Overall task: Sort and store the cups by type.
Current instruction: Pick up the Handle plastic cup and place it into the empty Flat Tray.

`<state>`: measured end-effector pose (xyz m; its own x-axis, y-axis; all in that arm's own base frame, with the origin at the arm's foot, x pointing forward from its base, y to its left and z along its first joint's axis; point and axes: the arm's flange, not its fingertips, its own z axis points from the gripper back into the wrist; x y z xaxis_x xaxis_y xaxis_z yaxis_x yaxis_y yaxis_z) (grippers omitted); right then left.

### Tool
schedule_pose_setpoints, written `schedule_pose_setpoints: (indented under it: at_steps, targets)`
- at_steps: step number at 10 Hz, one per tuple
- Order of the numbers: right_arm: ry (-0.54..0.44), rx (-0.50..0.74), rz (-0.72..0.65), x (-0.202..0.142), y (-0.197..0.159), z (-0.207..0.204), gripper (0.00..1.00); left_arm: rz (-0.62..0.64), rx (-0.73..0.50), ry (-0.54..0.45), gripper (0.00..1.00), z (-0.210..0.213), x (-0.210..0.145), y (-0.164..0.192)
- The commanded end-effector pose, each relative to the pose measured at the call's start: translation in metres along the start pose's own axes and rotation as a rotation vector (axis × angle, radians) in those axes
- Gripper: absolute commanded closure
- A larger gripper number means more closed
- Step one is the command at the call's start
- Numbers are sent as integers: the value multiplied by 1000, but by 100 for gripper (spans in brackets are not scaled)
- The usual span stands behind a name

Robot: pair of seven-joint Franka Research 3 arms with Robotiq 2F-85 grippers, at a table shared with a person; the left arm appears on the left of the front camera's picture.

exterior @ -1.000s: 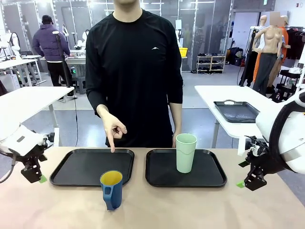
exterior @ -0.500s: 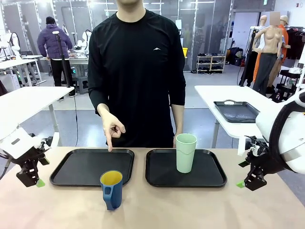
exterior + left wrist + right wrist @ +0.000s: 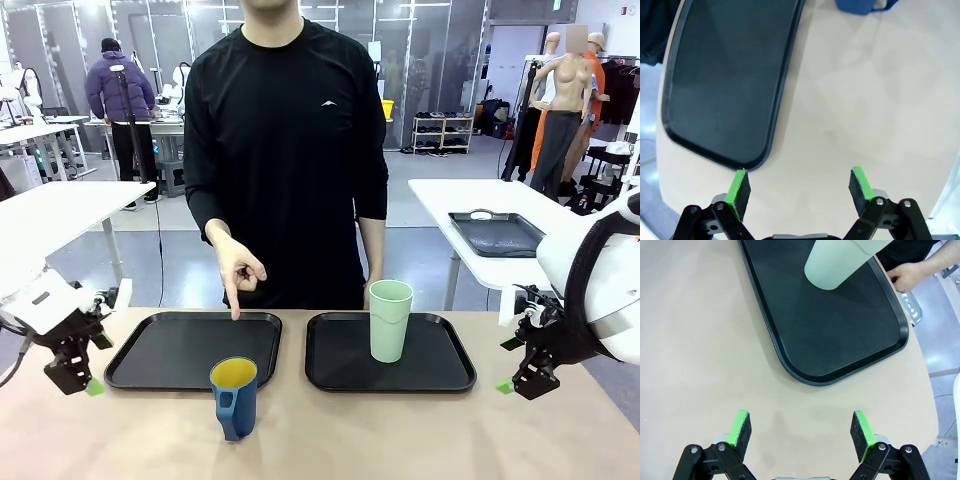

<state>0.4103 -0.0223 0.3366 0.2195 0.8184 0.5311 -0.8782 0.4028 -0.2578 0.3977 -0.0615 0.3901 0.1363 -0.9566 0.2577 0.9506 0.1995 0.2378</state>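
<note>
A dark blue mug (image 3: 234, 397) with a handle and yellow inside stands on the bare table in front of the left black tray (image 3: 150, 355); its base shows at the top edge of the left wrist view as the mug (image 3: 860, 6). The tall mint-green tumbler (image 3: 389, 320) stands upright on the right black tray (image 3: 440, 365), also seen as the tumbler (image 3: 840, 262). My left gripper (image 3: 78, 378) hovers open at the table's left end, by the tray's corner (image 3: 740, 160). My right gripper (image 3: 520, 378) hangs open at the right end, nothing between its fingers.
The person stands at the far side, one hand (image 3: 237, 270) pointing a finger down at the left tray's far rim. Their other hand (image 3: 910, 275) rests behind the right tray. Bare tabletop lies in front of both trays.
My left gripper has shifted slightly near the table's left end, dipping outward and coming back. The person's pointing hand, both cups and my right gripper have stayed put.
</note>
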Motion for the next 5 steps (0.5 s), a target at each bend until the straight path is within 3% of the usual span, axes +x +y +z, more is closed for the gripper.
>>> schedule_pose_setpoints:
  at_steps: [1,5]
  targets:
    - [-4,-6,-5,-1,-1,0,0,-18,-47,-93,0,-26,6,2]
    - [-4,-6,-5,-1,-1,0,0,-39,-128,-213,0,-58,22,-18]
